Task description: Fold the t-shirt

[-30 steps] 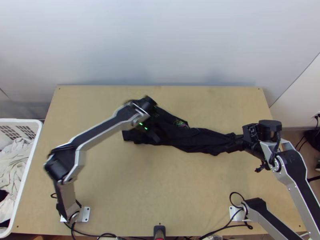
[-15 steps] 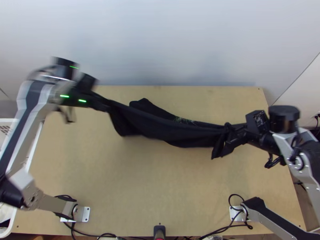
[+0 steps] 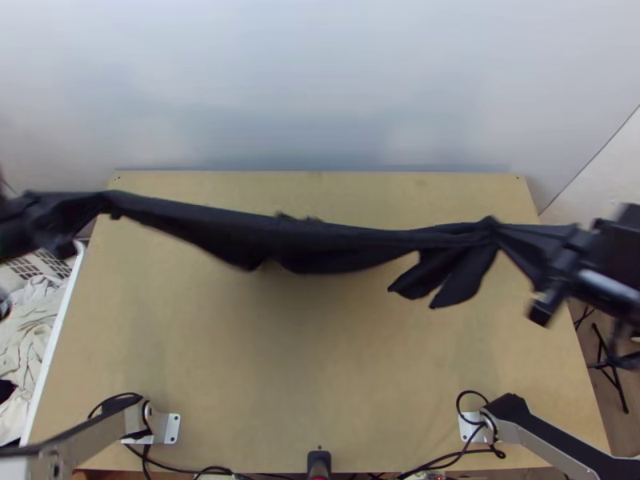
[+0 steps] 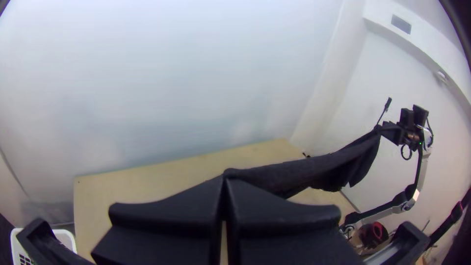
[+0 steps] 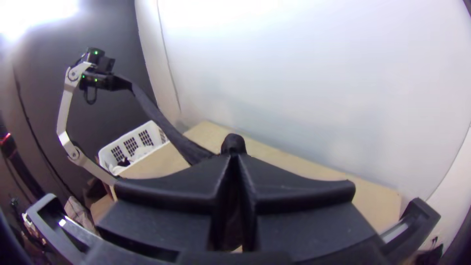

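Table (image 3: pixel 320 384) seen from the top view, with the black t-shirt (image 3: pixel 320 244) drawn taut in a narrow, bunched band over its far half. The left gripper (image 3: pixel 44 220) is at the left edge, the right gripper (image 3: pixel 564 268) at the right. Loose flaps hang near the right end. A white basket (image 3: pixel 58 328) of pale cloth stands beside the table on the left, close to the left gripper; black cables (image 3: pixel 459 400) loop near the arm bases.

Left wrist view: its fingers (image 4: pixel 162 216) are pressed together, pinching one end of the shirt.

Right wrist view: its fingers (image 5: pixel 162 196) are closed on the other end, a nub poking above the tips.

Compared with half a second ago, both grippers are farther apart and the shirt spans wider.
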You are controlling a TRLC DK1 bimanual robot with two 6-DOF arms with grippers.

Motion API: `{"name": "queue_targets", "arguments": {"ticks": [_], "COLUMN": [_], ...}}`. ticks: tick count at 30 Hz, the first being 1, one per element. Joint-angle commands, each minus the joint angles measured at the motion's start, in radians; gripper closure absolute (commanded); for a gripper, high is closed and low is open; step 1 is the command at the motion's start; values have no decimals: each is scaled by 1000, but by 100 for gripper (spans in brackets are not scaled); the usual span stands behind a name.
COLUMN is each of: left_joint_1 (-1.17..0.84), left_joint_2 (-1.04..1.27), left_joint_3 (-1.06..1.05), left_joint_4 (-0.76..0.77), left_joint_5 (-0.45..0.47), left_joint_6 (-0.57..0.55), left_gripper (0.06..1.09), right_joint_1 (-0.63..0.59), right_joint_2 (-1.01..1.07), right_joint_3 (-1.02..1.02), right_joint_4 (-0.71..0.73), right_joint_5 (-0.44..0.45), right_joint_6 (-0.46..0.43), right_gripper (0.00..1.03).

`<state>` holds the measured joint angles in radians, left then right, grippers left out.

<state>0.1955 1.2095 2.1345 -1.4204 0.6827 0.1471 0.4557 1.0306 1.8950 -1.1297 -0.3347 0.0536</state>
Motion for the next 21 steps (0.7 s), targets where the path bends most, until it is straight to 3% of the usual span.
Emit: {"name": "queue_targets", "arguments": {"ticks": [1, 4, 9, 16, 21], "left_joint_1": [38, 38, 38, 15, 24], "left_joint_2": [-159, -192, -242, -400, -444], "left_joint_3": [97, 93, -42, -680, -1068], "left_joint_4": [-11, -14, 11, 239, 314], "left_joint_5": [29, 15, 14, 15, -6], "left_joint_6": [-73, -76, -40, 31, 157], "left_gripper": [105, 105, 105, 105, 105], "right_joint_1": [1, -11, -14, -22, -78], "right_joint_2": [-24, -46, -115, -193, -178], "right_joint_3": [177, 116, -154, -738, -1076], "right_joint_4": [50, 50, 88, 235, 389], "right_joint_5": [-33, -50, -63, -18, 20], "right_joint_6": [38, 43, 42, -69, -103], "right_gripper": [100, 100, 100, 100, 100]}}
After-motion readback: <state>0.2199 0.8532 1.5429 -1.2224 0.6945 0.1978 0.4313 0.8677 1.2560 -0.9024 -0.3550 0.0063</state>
